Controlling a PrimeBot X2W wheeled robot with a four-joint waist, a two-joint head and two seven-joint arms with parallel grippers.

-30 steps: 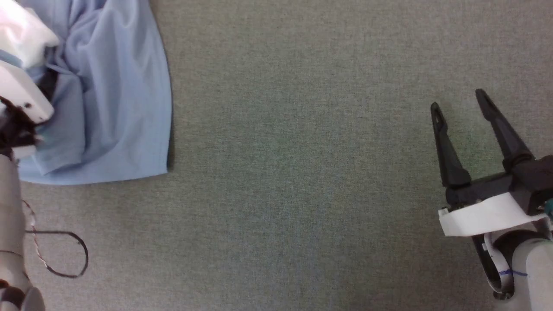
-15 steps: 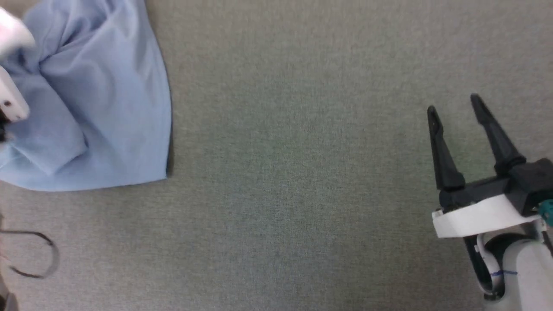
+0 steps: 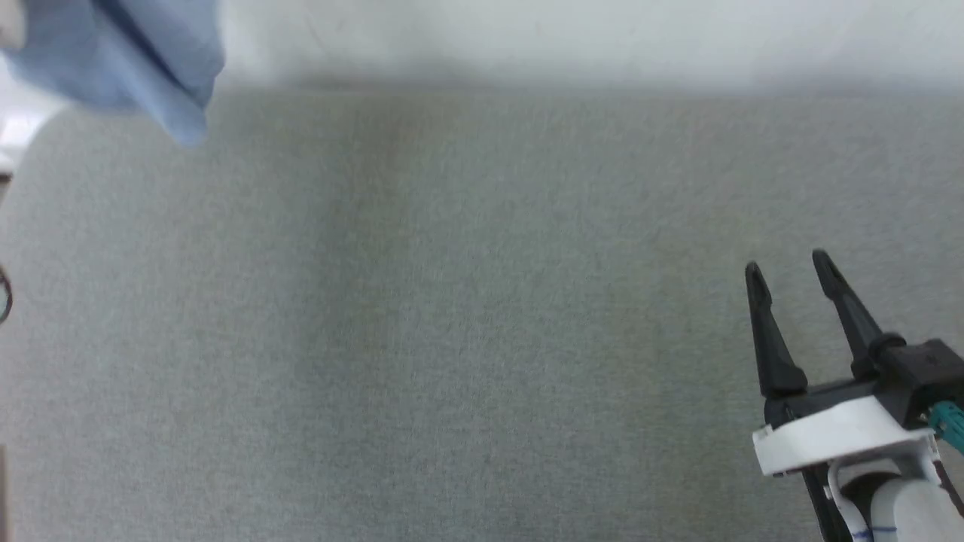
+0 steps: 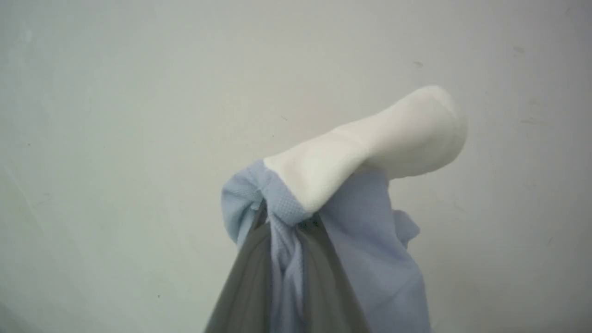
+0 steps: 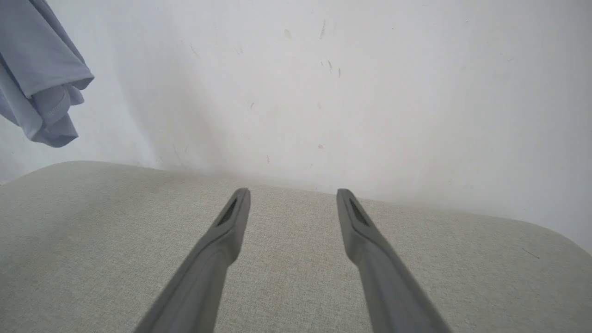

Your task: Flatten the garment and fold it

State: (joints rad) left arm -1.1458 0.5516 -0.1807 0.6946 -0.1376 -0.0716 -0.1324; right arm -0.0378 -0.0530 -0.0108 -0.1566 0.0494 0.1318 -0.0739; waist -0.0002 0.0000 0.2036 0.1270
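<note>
Garment [image 3: 128, 68] lifted off the grey surface [image 3: 482, 316]
Earlier lying rumpled, it now hangs bunched between the left gripper [image 4: 284, 224] jaws.

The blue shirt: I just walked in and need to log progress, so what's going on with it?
The left gripper has its fingers shut on a bunch of the garment beside its white collar, holding it up before a pale wall. The right gripper is open, holding nothing, above the grey surface. The garment hangs crumpled, not yet flattened or folded.
</note>
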